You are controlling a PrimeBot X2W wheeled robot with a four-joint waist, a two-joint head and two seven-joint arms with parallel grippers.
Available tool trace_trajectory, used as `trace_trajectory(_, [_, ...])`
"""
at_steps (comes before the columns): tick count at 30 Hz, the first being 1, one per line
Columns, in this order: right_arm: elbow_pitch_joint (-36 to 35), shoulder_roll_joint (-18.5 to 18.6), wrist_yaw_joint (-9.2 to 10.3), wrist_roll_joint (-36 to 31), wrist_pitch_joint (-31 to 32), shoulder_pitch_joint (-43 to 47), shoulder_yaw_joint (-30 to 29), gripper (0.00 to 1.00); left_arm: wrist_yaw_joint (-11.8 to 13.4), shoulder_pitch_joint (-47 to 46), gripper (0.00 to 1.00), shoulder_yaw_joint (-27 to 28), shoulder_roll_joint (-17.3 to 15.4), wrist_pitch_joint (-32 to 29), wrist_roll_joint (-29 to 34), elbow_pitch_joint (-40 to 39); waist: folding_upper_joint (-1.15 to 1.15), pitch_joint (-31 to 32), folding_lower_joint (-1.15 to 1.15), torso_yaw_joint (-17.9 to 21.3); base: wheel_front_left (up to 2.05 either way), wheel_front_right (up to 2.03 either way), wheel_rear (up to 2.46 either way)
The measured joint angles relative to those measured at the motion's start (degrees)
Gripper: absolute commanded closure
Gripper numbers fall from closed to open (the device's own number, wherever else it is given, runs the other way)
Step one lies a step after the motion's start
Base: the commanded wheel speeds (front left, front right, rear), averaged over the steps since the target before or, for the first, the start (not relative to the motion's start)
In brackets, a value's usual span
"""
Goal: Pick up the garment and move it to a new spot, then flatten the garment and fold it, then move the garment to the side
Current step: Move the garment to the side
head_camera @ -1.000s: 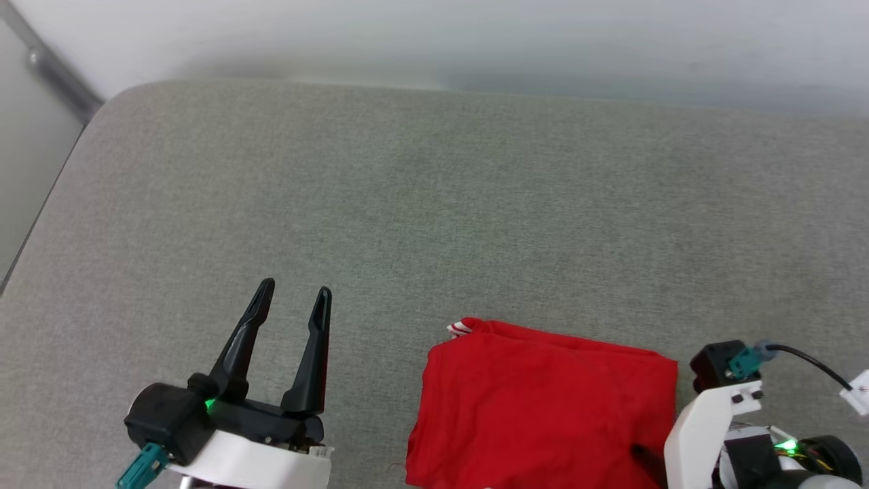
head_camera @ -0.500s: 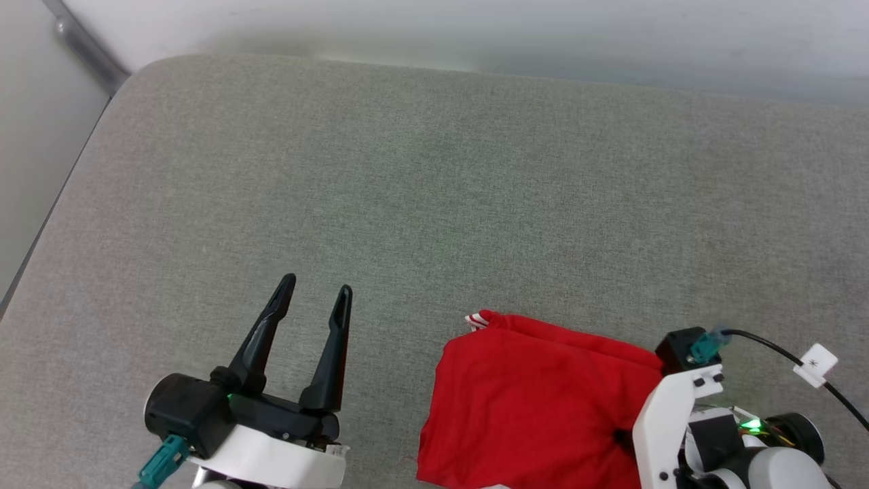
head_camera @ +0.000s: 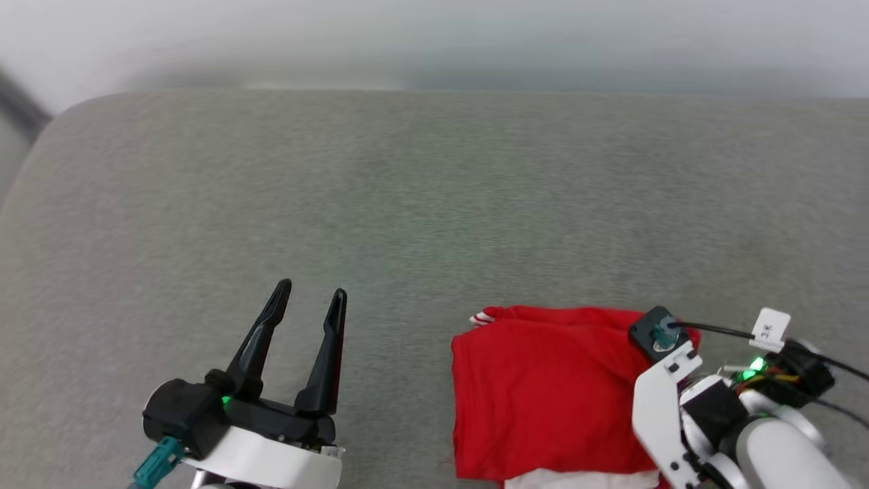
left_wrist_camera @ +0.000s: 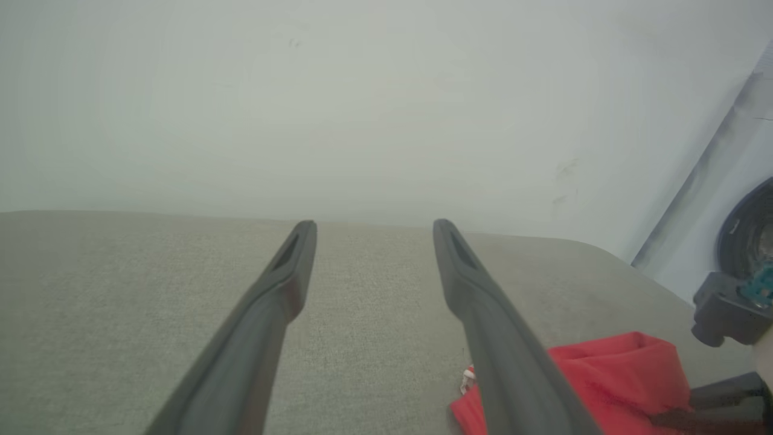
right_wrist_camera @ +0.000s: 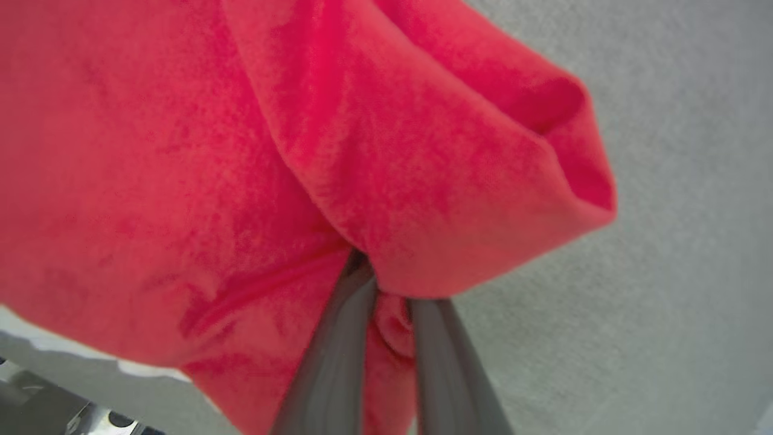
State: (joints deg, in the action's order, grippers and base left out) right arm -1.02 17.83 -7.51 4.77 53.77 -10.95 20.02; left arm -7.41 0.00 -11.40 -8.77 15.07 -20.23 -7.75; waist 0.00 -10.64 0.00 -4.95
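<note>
Grey woven upholstered surface [head_camera: 434,204] with a rounded far-left corner, spanning the head view. Behind its far edge stands a plain pale wall [head_camera: 434,41]. A dark diagonal strip [head_camera: 20,102], blurred, lies beside that corner. In the left wrist view, a pale slanted band [left_wrist_camera: 700,187] crosses the wall at right.

A folded red shirt [head_camera: 543,394] lies on a grey cushion [head_camera: 407,204], the left gripper [head_camera: 312,289] spread apart to the shirt's left and the right arm [head_camera: 662,401] over its right edge.

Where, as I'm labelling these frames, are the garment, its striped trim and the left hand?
garment [head_camera: 543,394]: head view, middle of the folded red cloth.
striped trim [head_camera: 482,316]: head view, red-white far-left corner.
left hand [head_camera: 312,288]: head view, midway between its fingertips.
</note>
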Motion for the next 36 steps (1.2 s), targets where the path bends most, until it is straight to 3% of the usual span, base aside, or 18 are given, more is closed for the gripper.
trace_trajectory(10, [-4.42, 14.82, -0.01, 0.32, -1.01, -7.31, 4.69, 1.00, 0.00, -1.65, 0.00, -1.74, -1.23, 0.00, 0.76, -0.86, 0.00, -1.27, 0.00, 11.02, 0.00, 0.00, 0.00])
trace_trajectory(14, [-3.35, 20.47, 0.00, -0.88, -4.38, -11.34, 4.61, 1.00, 0.00, -4.15, 0.00, -2.48, -2.15, 0.01, 1.00, -1.83, 0.00, -3.73, 0.00, 14.64, 0.00, 0.00, 0.00])
trace_trajectory(18, [-0.51, 21.12, -0.04, -1.52, -8.08, -13.19, 1.87, 1.00, 0.01, -7.08, 0.00, -2.90, -4.15, 0.01, 1.48, -2.94, 0.00, -7.80, 0.00, 17.18, 0.00, 0.00, 0.00])
trace_trajectory(25, [9.70, 23.45, -0.02, -5.19, -17.34, -16.11, -8.56, 1.00, 0.00, -13.21, 0.00, -4.55, -7.60, 0.00, 2.42, -4.97, 0.00, -16.25, 0.01, 20.06, 0.00, 0.00, 0.00])
trace_trajectory(36, [27.70, 23.47, -0.03, -12.44, -30.69, -20.78, -21.90, 1.00, 0.00, -18.85, 0.00, -6.86, -10.95, 0.00, 2.83, -7.51, 0.00, -26.15, 0.01, 20.34, 0.00, 0.00, 0.00])
